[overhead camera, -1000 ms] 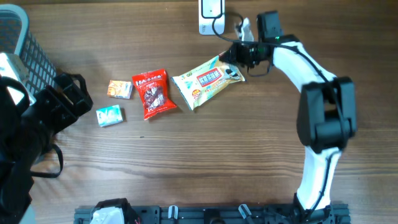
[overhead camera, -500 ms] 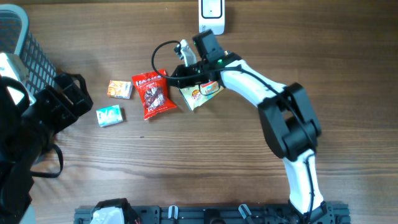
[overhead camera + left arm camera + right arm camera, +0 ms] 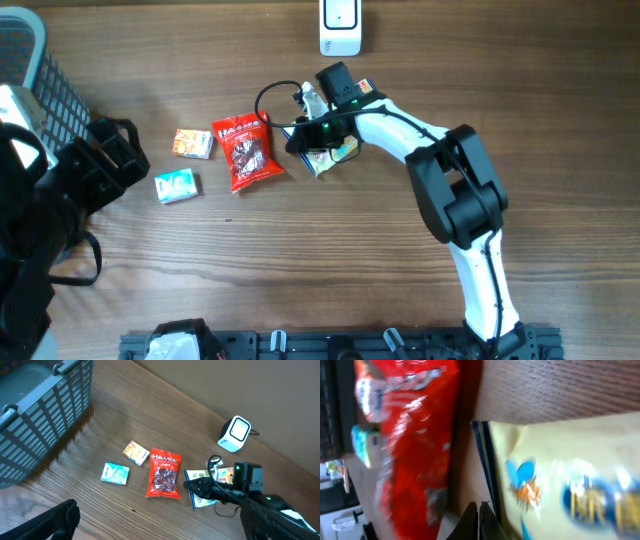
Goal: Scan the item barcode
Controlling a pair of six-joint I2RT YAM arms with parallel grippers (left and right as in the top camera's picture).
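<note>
Okay so, room-wise: the near half of the table (image 3: 330,270) is just bare wood, plenty of space to swing through. The crowded bits are the grey basket (image 3: 45,70) at the left edge and the white scanner (image 3: 340,25) right at the far edge. The orange box (image 3: 193,143) and teal box (image 3: 176,186) sit near each other, with the red candy bag (image 3: 246,150) just beside them. The yellow snack pouch (image 3: 335,153) lies crumpled just right of the red bag, well short of the scanner. My right gripper (image 3: 480,517) is shut and empty by the pouch's blue-trimmed edge. My left gripper (image 3: 112,160) hangs by the basket, jaws spread wide, holding nothing.
</note>
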